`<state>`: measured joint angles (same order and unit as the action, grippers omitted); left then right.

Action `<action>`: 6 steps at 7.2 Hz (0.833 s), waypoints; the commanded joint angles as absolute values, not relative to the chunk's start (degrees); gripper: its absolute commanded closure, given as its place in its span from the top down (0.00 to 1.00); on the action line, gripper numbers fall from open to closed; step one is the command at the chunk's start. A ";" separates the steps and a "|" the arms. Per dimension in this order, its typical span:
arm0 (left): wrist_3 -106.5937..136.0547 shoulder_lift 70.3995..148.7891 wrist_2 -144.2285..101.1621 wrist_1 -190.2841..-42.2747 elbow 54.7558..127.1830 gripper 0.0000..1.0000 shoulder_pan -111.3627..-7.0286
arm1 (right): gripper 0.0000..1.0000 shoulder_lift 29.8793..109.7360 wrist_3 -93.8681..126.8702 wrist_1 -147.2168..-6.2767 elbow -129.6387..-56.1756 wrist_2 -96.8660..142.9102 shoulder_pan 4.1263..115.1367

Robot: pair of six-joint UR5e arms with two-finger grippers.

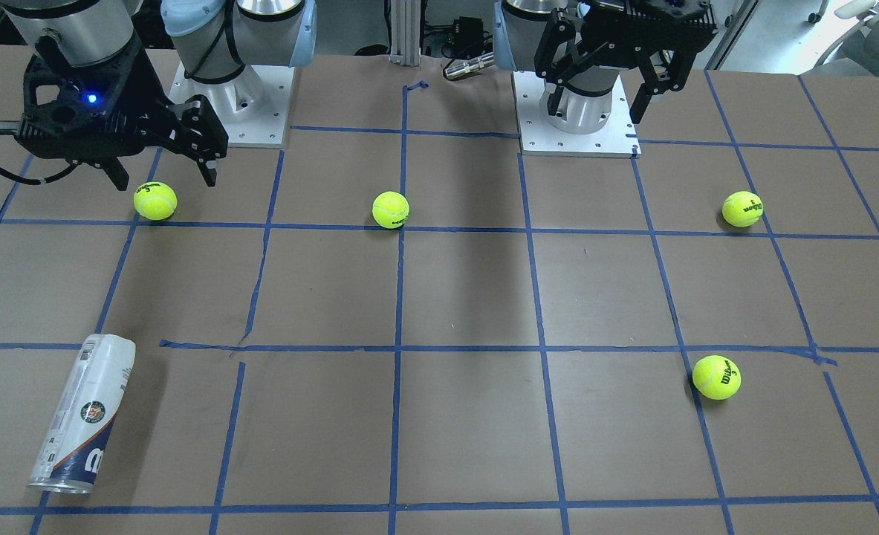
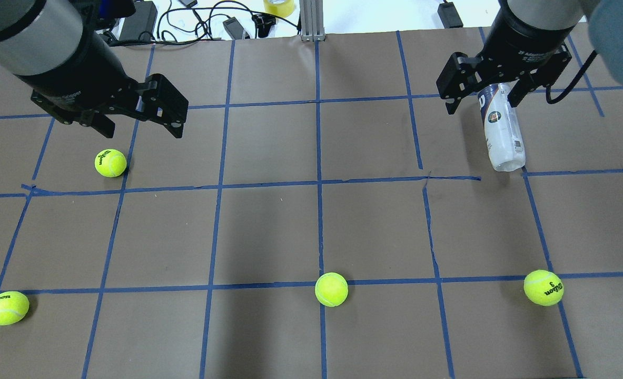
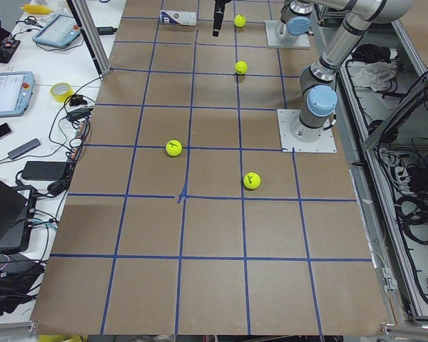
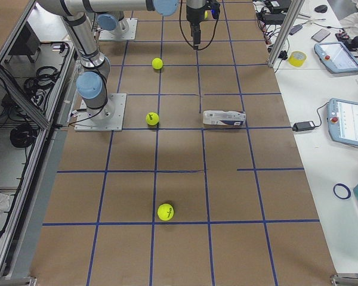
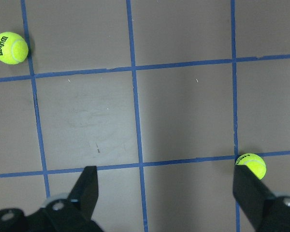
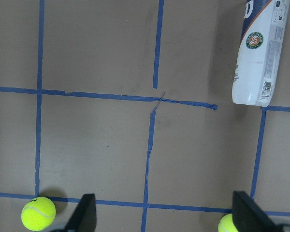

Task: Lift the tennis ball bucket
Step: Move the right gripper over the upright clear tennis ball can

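Bucket (image 1: 82, 416) lies flat ahead of right gripper (image 1: 164, 177)
Jaws wide, empty; bucket's long axis runs roughly away from it; left gripper (image 2: 141, 129), also wide, is well apart.

Silver arms (image 1: 75, 22), blue joint caps (image 1: 186, 18), black left claw (image 2: 142, 132), black right claw (image 1: 168, 178)

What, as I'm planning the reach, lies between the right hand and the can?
Only bare table crossed by blue tape, up to the can, in the right wrist view; the nearest ball sits beside the right hand.
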<state>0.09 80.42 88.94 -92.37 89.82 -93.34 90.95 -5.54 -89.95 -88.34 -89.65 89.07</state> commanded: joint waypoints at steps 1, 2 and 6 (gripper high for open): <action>0.09 80.42 88.95 -92.37 89.82 1.00 -93.34 | 1.00 90.88 -4.49 -89.04 -88.85 -89.74 89.03; 0.09 80.42 88.95 -92.37 89.82 1.00 -93.34 | 1.00 90.62 -4.48 -89.99 -88.77 -89.21 88.86; 0.09 80.42 88.77 -92.37 89.91 1.00 -93.34 | 1.00 87.12 -4.39 -101.91 -88.25 -89.65 85.45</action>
<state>0.09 80.42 88.79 -92.37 89.90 -93.34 88.70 -4.43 -97.52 -88.67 -89.58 87.48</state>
